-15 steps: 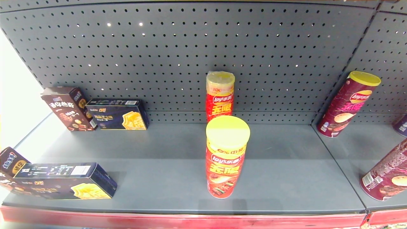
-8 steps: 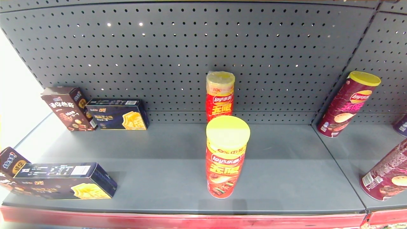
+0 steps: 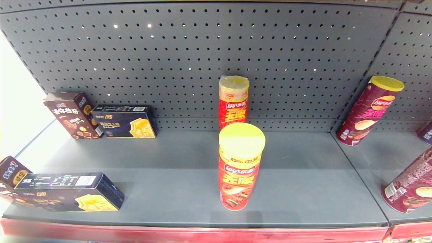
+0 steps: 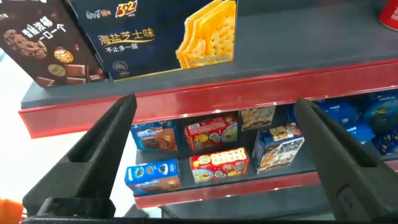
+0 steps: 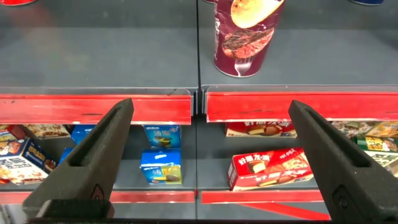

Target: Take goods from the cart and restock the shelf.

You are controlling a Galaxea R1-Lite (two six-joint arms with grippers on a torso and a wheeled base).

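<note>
Shelf (image 3: 303,182) stock had not shifted around the front red chip can (image 3: 239,168). Left gripper (image 4: 214,104) and right gripper (image 5: 211,106) held fingers spread, empty; a cart pick seemed next.

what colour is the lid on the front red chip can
Yellow. The head view shows the lid of the front red can best.

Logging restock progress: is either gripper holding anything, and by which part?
Nothing is held: the left gripper and right gripper are both open and empty.
</note>
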